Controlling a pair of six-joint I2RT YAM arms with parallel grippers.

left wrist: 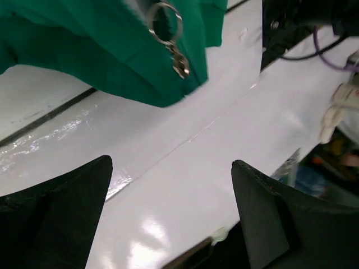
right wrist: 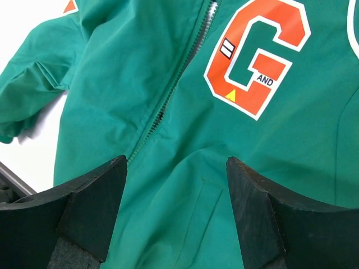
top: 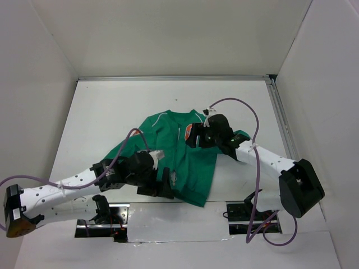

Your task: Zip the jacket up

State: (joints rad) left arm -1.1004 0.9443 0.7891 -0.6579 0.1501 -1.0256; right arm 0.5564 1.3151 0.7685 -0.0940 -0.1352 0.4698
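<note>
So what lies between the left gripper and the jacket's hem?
Nothing but bare white table, in the left wrist view; the left gripper is open, short of the jacket.

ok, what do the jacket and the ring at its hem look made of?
Jacket: thin woven fabric, probably synthetic, matte with a slight sheen; it creases softly. Ring and link: metal, polished silver; bright glints on the rim.
</note>
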